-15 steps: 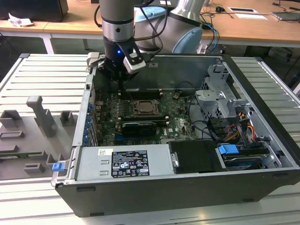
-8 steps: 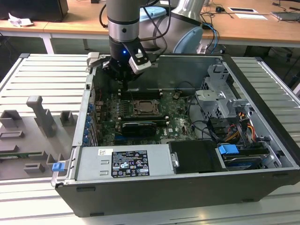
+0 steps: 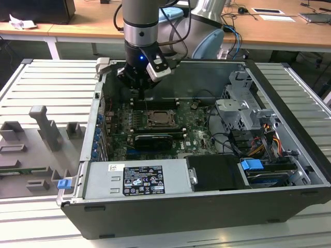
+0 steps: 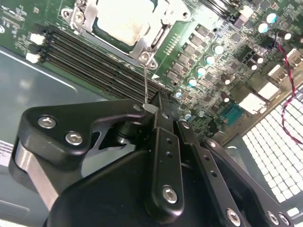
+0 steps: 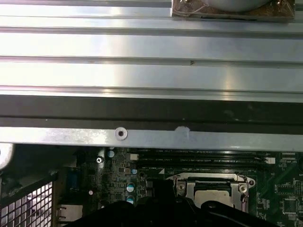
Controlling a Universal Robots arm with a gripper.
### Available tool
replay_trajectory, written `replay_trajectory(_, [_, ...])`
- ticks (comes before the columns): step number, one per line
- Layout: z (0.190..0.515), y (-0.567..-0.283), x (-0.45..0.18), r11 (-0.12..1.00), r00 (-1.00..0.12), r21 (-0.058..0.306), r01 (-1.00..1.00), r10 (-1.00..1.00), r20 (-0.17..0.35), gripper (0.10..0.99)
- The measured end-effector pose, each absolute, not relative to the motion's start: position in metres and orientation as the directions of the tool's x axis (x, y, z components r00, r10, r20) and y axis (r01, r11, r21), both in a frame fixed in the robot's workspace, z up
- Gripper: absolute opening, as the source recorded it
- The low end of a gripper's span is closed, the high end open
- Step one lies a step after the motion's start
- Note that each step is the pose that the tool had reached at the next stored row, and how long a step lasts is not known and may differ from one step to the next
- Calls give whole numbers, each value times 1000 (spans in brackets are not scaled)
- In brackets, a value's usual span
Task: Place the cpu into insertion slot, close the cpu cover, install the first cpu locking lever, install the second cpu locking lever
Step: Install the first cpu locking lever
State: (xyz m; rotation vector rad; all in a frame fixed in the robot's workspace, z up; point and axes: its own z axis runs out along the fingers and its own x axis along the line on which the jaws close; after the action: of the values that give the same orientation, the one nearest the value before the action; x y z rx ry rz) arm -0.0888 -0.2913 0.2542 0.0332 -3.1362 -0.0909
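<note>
Black gripper [image 4: 150, 109] closed almost fully, pinching tip of thin wire locking lever [image 4: 145, 82]. Lever runs over memory slots [image 4: 85, 54] to near corner of insertion slot [image 4: 79, 20]. Beyond: cpu cover [image 4: 142, 45] lying flat on slot; cpu [image 4: 124, 19] seated inside, pale top showing through window.

The cpu [image 4: 124, 19] runs off-frame; the pincer [image 4: 152, 105] covers one end of the lever [image 4: 146, 82].

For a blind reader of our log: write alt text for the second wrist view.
The black gripper pinches a thin wire locking lever running to a corner of the closed cpu cover. The cpu shows through the cover's window, beside black memory slots.
</note>
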Motion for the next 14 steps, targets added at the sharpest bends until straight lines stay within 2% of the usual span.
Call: replay_trajectory(14, [254, -291, -74, 998, -1000, 58, -21, -21, 3, 106])
